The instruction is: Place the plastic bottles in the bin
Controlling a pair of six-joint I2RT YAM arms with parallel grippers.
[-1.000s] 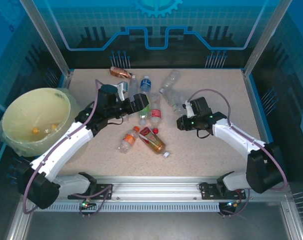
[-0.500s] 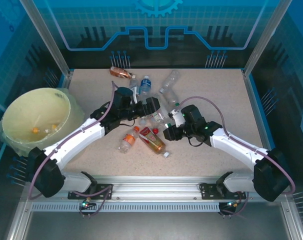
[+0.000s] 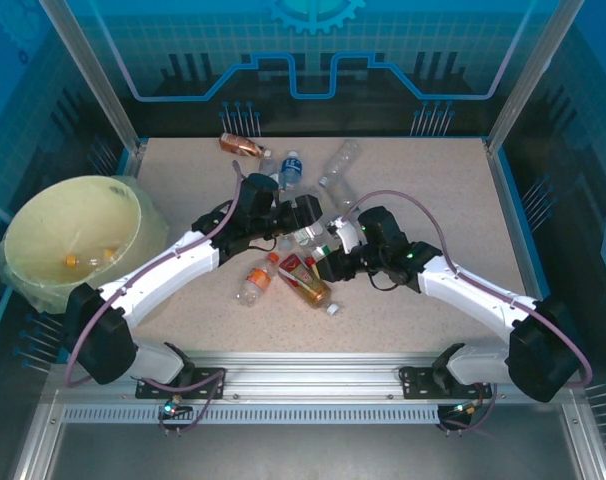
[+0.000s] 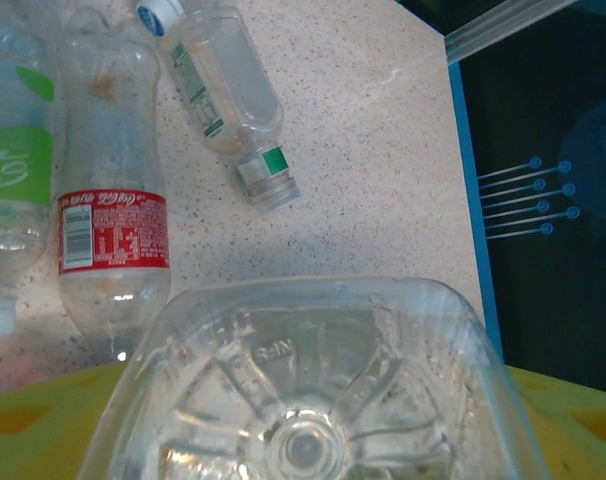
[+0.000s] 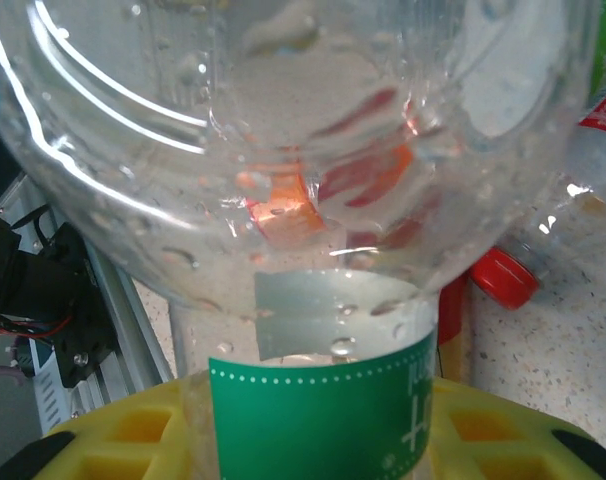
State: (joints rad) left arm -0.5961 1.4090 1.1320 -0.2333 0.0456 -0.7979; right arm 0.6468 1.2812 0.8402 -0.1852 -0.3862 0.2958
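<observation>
Right wrist view is showing the right gripper clamped on a clear bottle with a green label. Its yellow pads are pressing the labelled part while the rounded body is bulging out ahead. In the left wrist view, the left gripper is showing the ribbed base of the same clear bottle between its yellow fingers. From this close it is not possible to tell whether those jaws are pinching it or merely standing around it. Just beyond that base, a red-label bottle and a small empty bottle are lying on the speckled table.

From above, both wrists are crowding the same heap mid-table, nearly touching. The bin is sitting well apart at the far left, with two bottles already inside.

The likeliest trouble is the arms knocking each other. The right arm is holding its bottle on the side away from the bin, so its way there is running straight across the left arm. The thin, slick plastic is another worry. A hard squeeze is liable to buckle it and squirt the bottle out, and a loose hold on its base is likely to let it drop. Any sweep through the heap is also risking rolling neighbours toward the table edge.
</observation>
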